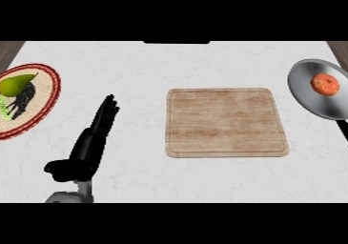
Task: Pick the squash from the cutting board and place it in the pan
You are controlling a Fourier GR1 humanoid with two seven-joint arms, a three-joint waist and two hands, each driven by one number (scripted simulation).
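Left hand [92, 138] at near left of white counter [148, 71], fingers straight and together, pointing away, grasping nothing. Right hand not visible. Wooden cutting board [226, 122] lies to hand's right at centre, nothing on it. Grey pan [310, 97] at far right edge, dark handle toward near side; orange squash [325, 84] sits inside pan. Red-rimmed plate [46, 102] at far left edge carries green pear [15, 84].
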